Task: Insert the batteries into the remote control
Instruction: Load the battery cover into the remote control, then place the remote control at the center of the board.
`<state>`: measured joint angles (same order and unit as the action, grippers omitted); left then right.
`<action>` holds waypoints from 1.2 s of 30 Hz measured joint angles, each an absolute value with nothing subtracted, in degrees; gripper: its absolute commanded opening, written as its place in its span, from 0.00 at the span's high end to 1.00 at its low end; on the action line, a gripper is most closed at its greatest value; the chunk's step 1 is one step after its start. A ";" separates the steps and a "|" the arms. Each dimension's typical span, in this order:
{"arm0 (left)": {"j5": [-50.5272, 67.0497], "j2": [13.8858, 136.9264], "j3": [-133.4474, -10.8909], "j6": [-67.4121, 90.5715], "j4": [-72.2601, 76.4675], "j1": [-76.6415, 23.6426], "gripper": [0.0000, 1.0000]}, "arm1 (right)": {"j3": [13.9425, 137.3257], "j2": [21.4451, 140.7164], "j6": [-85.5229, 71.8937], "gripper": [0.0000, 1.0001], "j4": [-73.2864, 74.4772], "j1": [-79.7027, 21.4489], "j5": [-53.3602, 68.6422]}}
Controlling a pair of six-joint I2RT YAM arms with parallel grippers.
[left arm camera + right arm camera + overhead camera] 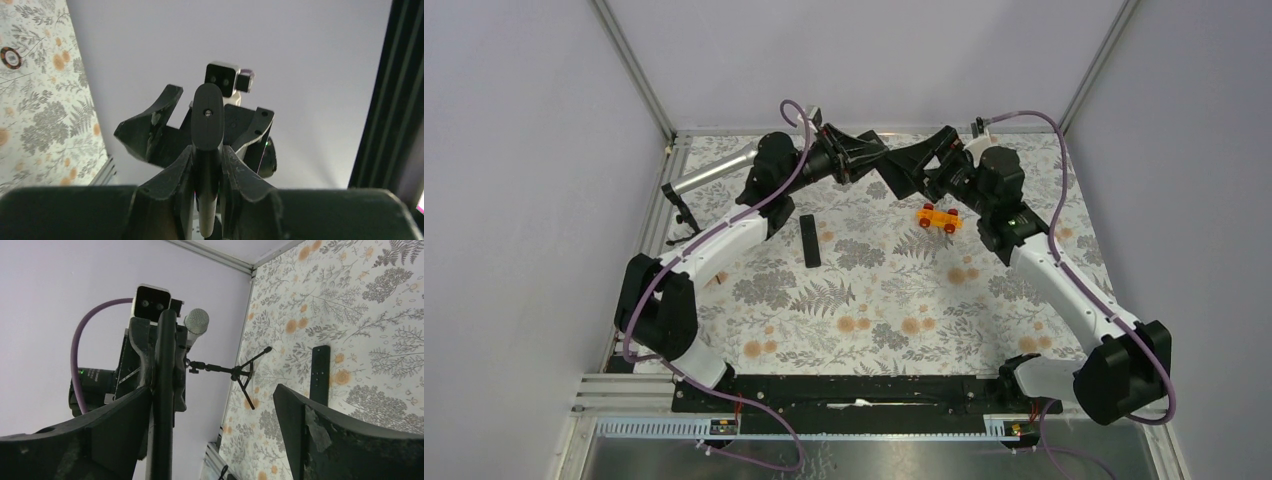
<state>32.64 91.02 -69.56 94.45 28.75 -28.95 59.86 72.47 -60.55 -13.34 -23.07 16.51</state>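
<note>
Both arms are raised at the far end of the table, their grippers meeting in the air. My left gripper (pixel 871 158) is shut on the slim black remote control (pixel 207 112), which sticks out end-on between its fingers (pixel 182 167). My right gripper (pixel 911 170) is open. In the right wrist view the remote control (pixel 164 350) lies along the inner side of one finger (pixel 115 415), and the other finger (pixel 320 435) stands well apart from it. No batteries show in any view.
A second black remote (pixel 810 241) lies button face up on the floral mat, left of centre. An orange toy car with red wheels (pixel 938 217) lies under the right arm. A microphone on a small stand (pixel 714 170) stands at the far left edge.
</note>
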 measured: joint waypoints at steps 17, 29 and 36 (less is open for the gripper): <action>51.48 89.30 -73.01 71.46 20.69 -27.27 1.00 | 62.61 72.64 -49.63 0.13 -13.10 -16.34 55.59; 52.66 89.30 -73.32 70.32 21.19 -27.27 0.82 | 62.61 77.76 -50.50 0.90 -16.93 -21.45 61.01; 50.72 88.33 -74.02 63.72 15.40 -27.27 0.01 | 62.11 77.82 -49.74 1.00 -15.29 -21.43 57.01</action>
<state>50.72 88.33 -74.02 63.72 15.40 -27.27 62.11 77.82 -49.74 -15.29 -21.43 57.01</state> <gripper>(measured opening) 0.780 0.233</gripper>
